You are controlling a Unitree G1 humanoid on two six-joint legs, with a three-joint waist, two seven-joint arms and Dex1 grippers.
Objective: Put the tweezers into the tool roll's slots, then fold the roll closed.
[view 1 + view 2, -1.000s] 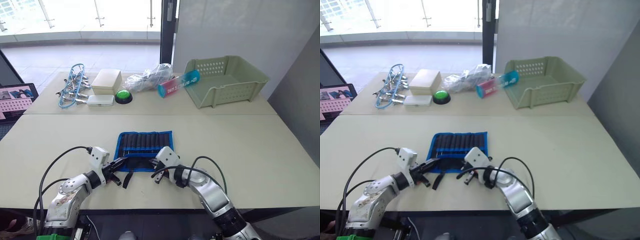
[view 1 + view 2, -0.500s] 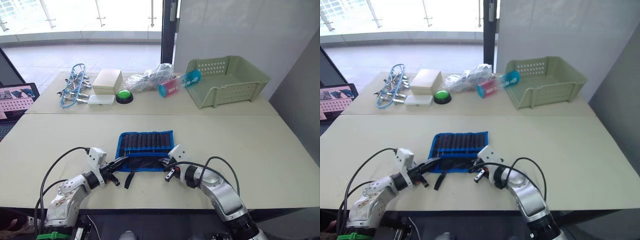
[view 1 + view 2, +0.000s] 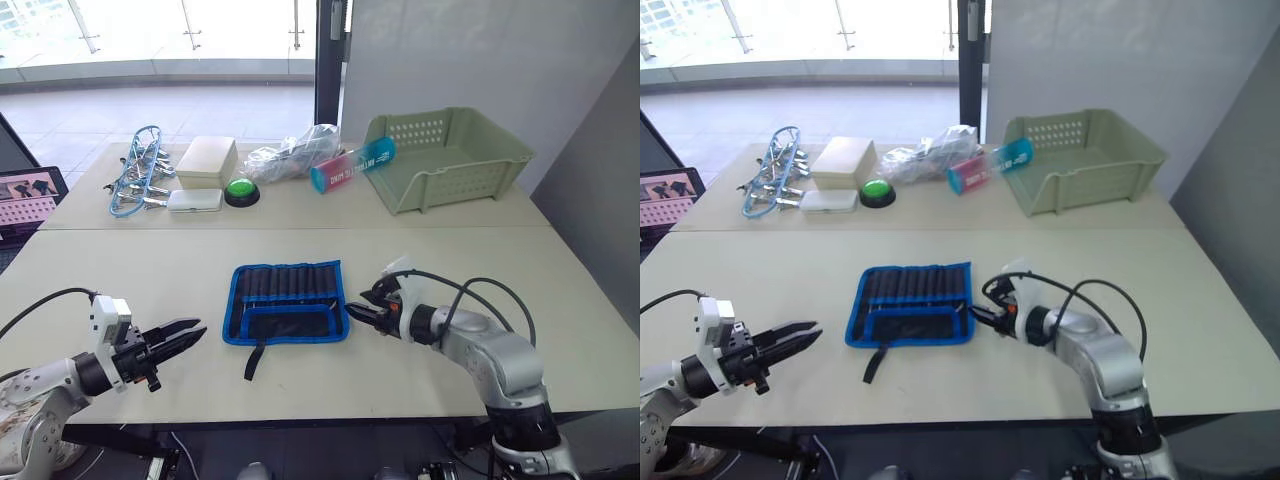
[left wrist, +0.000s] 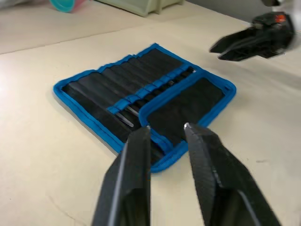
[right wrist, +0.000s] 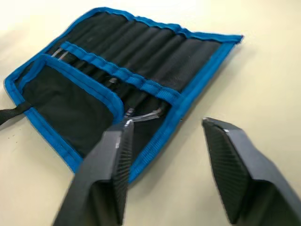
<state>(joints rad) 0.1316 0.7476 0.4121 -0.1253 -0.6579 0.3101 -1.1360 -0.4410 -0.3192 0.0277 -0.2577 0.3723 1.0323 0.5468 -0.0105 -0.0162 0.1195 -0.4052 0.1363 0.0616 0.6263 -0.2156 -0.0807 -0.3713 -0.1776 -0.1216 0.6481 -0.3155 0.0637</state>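
Right wrist view: tool roll (image 5: 117,89) just beyond parted jaws.

Left gripper (image 4: 167,128): jaws parted, empty, above the counter (image 4: 42,155).
Tool roll (image 4: 146,96): lying open and flat, blue-edged.
Tweezers (image 4: 127,115): slim shafts showing in the slots (image 4: 141,77).
Right gripper (image 4: 249,41): just right of the roll.

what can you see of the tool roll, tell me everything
The tool roll lies open and flat on the table, black fabric edged in bright blue. A row of narrow slots holds slim tweezers; a lower flap partly covers them, and a short black strap trails off its near edge. Neither tool touches it.
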